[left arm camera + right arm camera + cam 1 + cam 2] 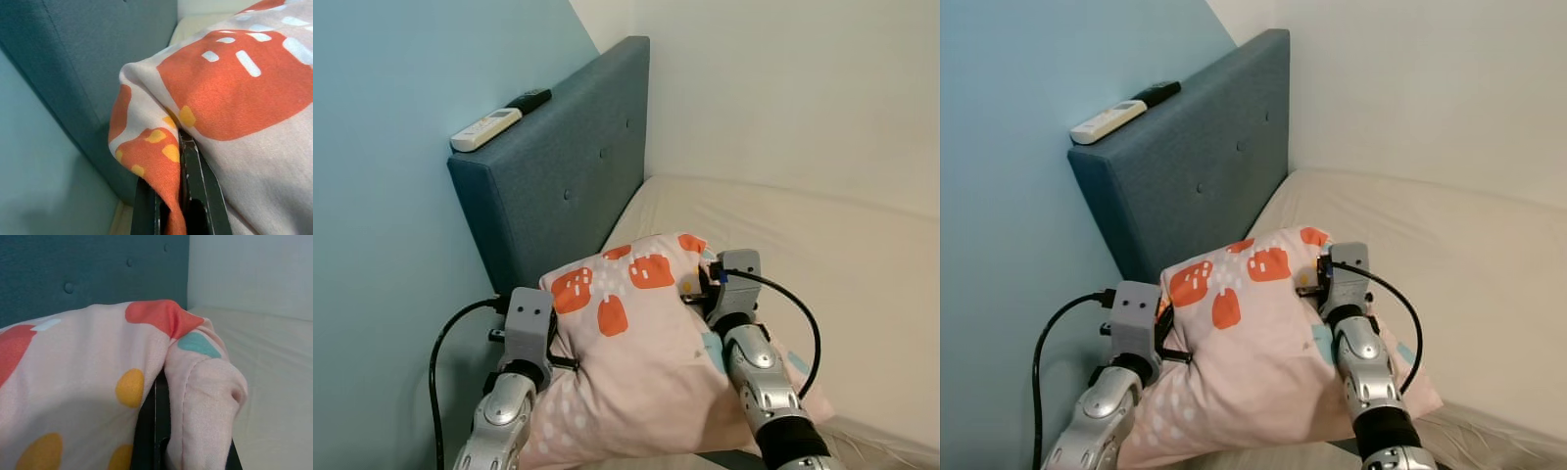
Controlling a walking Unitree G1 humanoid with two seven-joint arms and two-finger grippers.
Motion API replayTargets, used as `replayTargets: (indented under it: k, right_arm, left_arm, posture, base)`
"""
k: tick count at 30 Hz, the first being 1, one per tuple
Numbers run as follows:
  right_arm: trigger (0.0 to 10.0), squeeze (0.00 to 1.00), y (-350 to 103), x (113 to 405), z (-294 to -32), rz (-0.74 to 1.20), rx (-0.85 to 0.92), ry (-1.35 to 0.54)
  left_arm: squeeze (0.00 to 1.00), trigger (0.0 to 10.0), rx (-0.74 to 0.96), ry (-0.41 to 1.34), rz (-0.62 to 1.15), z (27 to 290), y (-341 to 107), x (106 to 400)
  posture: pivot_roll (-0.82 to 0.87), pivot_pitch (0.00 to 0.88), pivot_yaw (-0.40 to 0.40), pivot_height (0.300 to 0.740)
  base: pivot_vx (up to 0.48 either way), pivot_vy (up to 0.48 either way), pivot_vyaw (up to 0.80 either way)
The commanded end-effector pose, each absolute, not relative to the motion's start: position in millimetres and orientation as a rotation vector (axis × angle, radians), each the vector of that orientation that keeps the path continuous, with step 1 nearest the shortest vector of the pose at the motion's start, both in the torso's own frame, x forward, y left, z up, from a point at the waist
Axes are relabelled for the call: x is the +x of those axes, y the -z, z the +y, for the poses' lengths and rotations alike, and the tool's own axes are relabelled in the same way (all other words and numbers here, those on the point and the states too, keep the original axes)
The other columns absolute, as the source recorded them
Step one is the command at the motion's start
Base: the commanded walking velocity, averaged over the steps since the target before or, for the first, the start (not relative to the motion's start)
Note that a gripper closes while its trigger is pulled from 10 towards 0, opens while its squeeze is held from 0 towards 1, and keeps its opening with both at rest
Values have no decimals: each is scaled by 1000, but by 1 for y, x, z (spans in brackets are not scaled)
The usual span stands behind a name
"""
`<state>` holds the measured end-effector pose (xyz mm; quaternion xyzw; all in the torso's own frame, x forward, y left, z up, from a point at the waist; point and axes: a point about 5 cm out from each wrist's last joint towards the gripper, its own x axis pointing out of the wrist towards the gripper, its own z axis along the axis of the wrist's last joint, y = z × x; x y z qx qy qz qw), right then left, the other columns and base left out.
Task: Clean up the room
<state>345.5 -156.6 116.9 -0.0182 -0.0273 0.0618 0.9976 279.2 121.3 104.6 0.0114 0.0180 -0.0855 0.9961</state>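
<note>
**Pink cotton, pinched at both ends**

Pink fabric with orange blotches fills the space between the arms: a pillow (pixel 641 343), held up in front of the robot over the near edge of the bed (pixel 822 264). The left hand (pixel 182 196) is clenched on a fold at one corner, cloth bunched between its black fingers; the right hand (pixel 161 426) grips the opposite corner the same way, the seam rolled over one finger. Taking two far corners keeps a limp, bulky thing spread and level, so it does not sag or swing from a single pinch.

The pillow sits just in front of the teal headboard (pixel 558 176), near it but not, as far as I can tell, pressed against it. That suits a judgement that it is bound for the head of the bed, where the mattress meets the headboard and the white wall.

On the headboard's top edge lie a white remote (pixel 486 129) and a dark remote (pixel 529 100), end to end. They perch on a narrow ledge, so a pillow pushed high against the board could knock them off; a low placement looks safer.
</note>
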Motion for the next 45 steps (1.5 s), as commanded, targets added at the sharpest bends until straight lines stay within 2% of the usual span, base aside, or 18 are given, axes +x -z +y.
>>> replayTargets:
  k: [1, 14, 18, 42, 45]
  right_arm:
    - [10000, 0, -128, 347, -152, -118, -43, -129]
    - [10000, 0, -152, 352, -169, -239, -82, -5]
    - [10000, 0, -148, 353, -163, -208, -77, -62]
    - [10000, 0, -146, 353, -161, -200, -61, -63]
    - [10000, 0, -146, 352, -161, -198, -60, -63]
  left_arm:
    - [0, 10000, -6, 223, -21, 111, -115, 278]
    - [0, 10000, -25, 220, -44, 112, -120, 280]
    - [0, 10000, -36, 198, -55, 116, -122, 282]
    - [0, 10000, -36, 194, -58, 118, -123, 282]
    - [0, 10000, -22, 205, -68, 116, -123, 282]
  posture:
    - [-54, 94, -6, 740]
    - [-54, 94, -11, 740]
    - [-55, 97, -15, 740]
    - [-54, 101, -14, 740]
    - [-53, 102, -15, 740]
  base:
    - [356, 0, 0]
    - [407, 0, 0]
    - [412, 0, 0]
    - [409, 0, 0]
    - [0, 0, 0]
